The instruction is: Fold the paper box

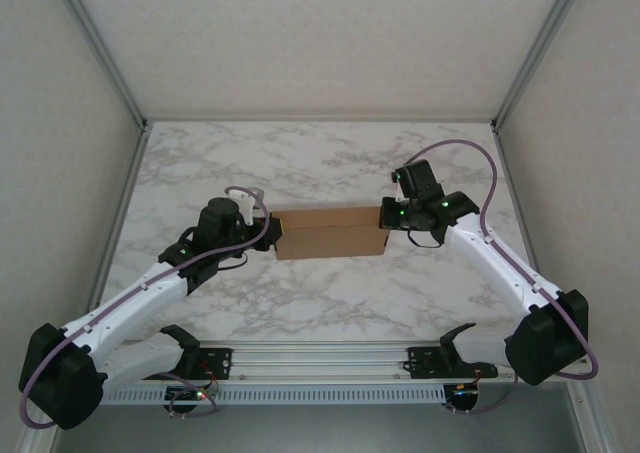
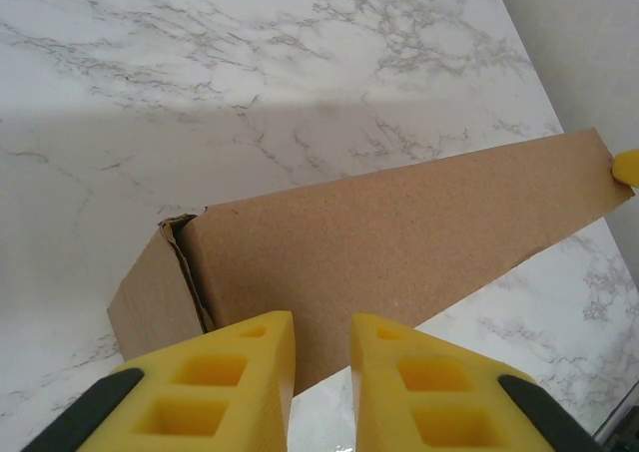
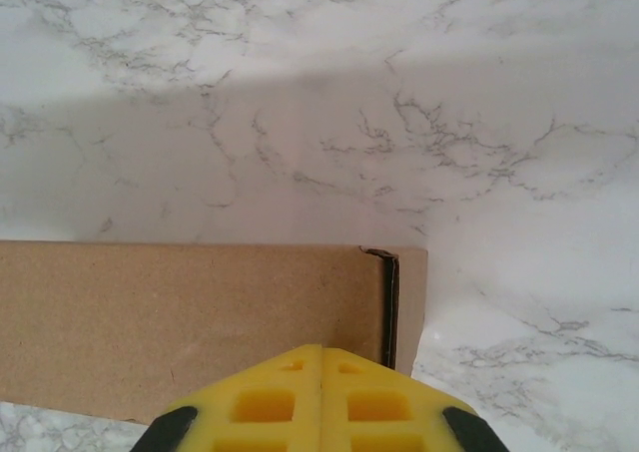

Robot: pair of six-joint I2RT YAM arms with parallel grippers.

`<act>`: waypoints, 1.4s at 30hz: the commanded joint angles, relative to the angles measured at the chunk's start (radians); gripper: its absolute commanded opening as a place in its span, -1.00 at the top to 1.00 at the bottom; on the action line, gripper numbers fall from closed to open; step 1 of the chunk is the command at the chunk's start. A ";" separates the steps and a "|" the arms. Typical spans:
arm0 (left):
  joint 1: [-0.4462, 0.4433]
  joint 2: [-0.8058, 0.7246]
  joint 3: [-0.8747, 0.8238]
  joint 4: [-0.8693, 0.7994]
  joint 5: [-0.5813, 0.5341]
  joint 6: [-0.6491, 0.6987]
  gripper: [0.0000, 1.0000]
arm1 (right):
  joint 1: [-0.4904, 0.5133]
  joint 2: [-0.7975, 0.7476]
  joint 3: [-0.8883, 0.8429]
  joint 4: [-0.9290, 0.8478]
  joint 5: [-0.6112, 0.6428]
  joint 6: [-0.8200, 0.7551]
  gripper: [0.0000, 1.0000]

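**Top external.** The paper box (image 1: 330, 235) lies at the middle of the marble table (image 1: 330, 158). It is already raised into a long, shallow brown block with its long side running left to right. The left gripper (image 1: 271, 231) is at the box's left end and the right gripper (image 1: 386, 216) is at its right end. Jaw state can't be read from up here.

**Left wrist.** The left gripper (image 2: 321, 344) has its yellow fingers (image 2: 250, 372) parted by a narrow gap, through which cardboard and table both show. I judge nothing is clamped. The box (image 2: 399, 227) runs away to the upper right. Its near end wall shows a tucked flap at the corner, slightly sprung. A yellow fingertip (image 2: 626, 167) touches the far end.

**Right wrist.** The right gripper (image 3: 321, 360) has its fingers pressed together with no gap and nothing held between them. It sits at the box (image 3: 190, 317) end, just beside a dark corner seam.

**Handling (judgement).** The box looks light. The panels are stiff but give at the creases, and the board crushes if pinched hard. It is likely to slide on the smooth marble, so brace one end while working the other. Take hold on wall edges or flaps, not on the broad faces.

**Markings.** Plain board, with no print, label or brand that I can read.
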 commanded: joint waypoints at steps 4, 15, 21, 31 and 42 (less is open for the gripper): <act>0.016 0.049 -0.024 -0.135 -0.033 0.012 0.54 | -0.005 0.032 -0.118 -0.045 0.025 -0.011 0.95; 0.028 0.053 -0.029 -0.134 -0.047 -0.016 0.64 | -0.017 -0.110 -0.271 0.113 -0.057 0.068 1.00; 0.025 -0.029 -0.057 -0.170 -0.043 -0.051 0.68 | -0.006 -0.251 -0.346 0.134 -0.064 0.052 1.00; -0.118 -0.104 -0.110 -0.210 -0.143 -0.213 0.73 | 0.122 -0.404 -0.421 0.048 0.036 0.090 1.00; -0.156 -0.243 -0.157 -0.312 -0.160 -0.297 0.47 | 0.199 -0.516 -0.446 -0.037 0.051 0.188 1.00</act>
